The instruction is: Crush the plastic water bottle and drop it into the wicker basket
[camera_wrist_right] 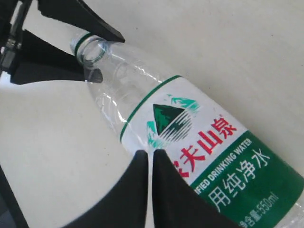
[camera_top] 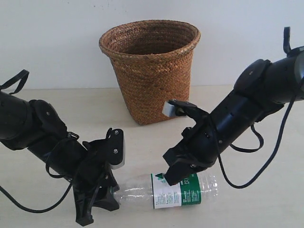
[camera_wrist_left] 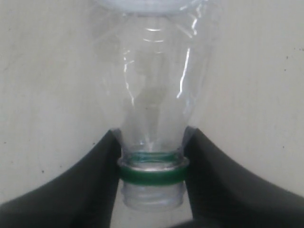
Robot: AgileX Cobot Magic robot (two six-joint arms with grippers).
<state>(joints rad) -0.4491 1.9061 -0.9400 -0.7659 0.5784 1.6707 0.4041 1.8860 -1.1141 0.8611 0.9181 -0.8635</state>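
plastic water bottle (camera_top: 171, 194) lies on its side on the table (camera_top: 275, 204), in front of the wicker basket (camera_top: 152, 90) and well apart from it. neck points to the left arm, base to the right arm. body is clear and reads round, not flattened. green-and-white label with red characters wraps the half nearer the base

left wrist view: bottle (camera_wrist_left: 152, 95) neck sits between the two black fingers (camera_wrist_left: 95, 180), one on each side, touching it just above the green neck ring. left gripper (camera_wrist_left: 152, 156) is pinching the neck. exterior view agrees, left gripper (camera_top: 111, 192) is low at the table, at the neck end

right wrist view: bottle (camera_wrist_right: 190, 128) mouth is open, threads showing. right gripper (camera_wrist_right: 151, 154) has its fingers pressed together, only a thin slit between them, nothing in it. tips sit at the label edge. exterior view puts the right gripper (camera_top: 172, 178) on top of the label, arm angled down from the right. cannot tell whether the tips bear on the plastic or only touch it

basket stands upright at the back by the wall, nothing visible inside from this angle
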